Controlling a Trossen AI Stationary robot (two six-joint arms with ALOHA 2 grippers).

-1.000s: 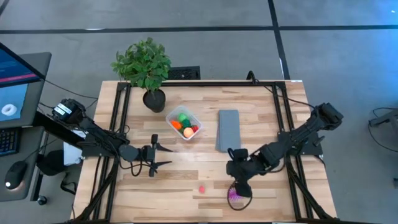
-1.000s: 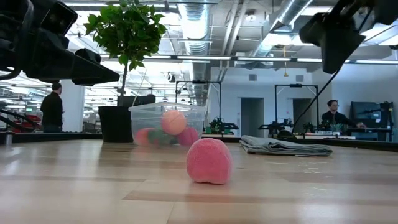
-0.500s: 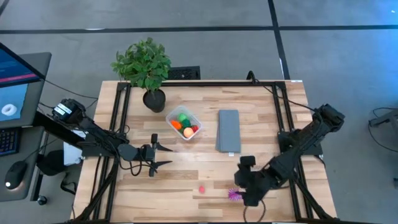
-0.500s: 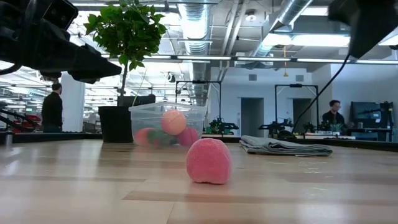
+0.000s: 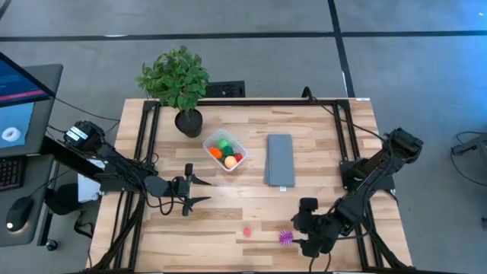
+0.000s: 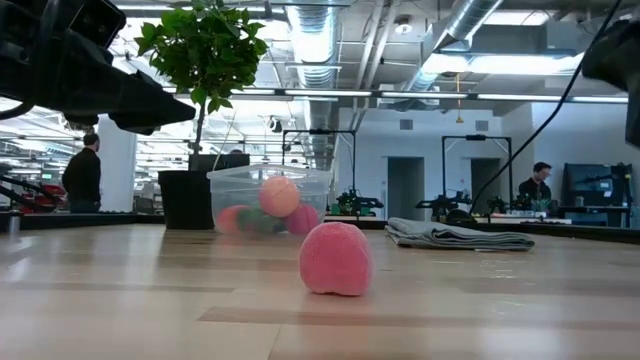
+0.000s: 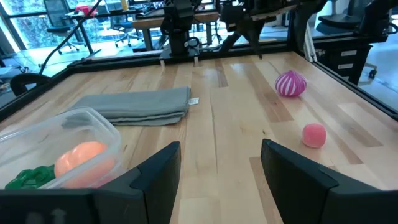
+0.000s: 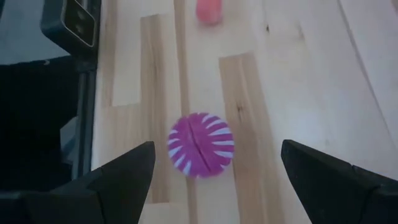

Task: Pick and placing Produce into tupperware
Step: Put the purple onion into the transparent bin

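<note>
Right wrist view shows my right hand (image 8: pixel 214 180) spread wide, now pulled back to the table's near edge, purple ball (image 8: pixel 201 144) ahead, ungrasped; tupperware (image 5: pixel 225 151) sits out of view.

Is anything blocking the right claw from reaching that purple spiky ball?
Nothing visible does. The right gripper is open, with the purple spiky ball lying on bare table just ahead of its fingers. The pink piece lies farther on, beyond the ball, not between them.
</note>
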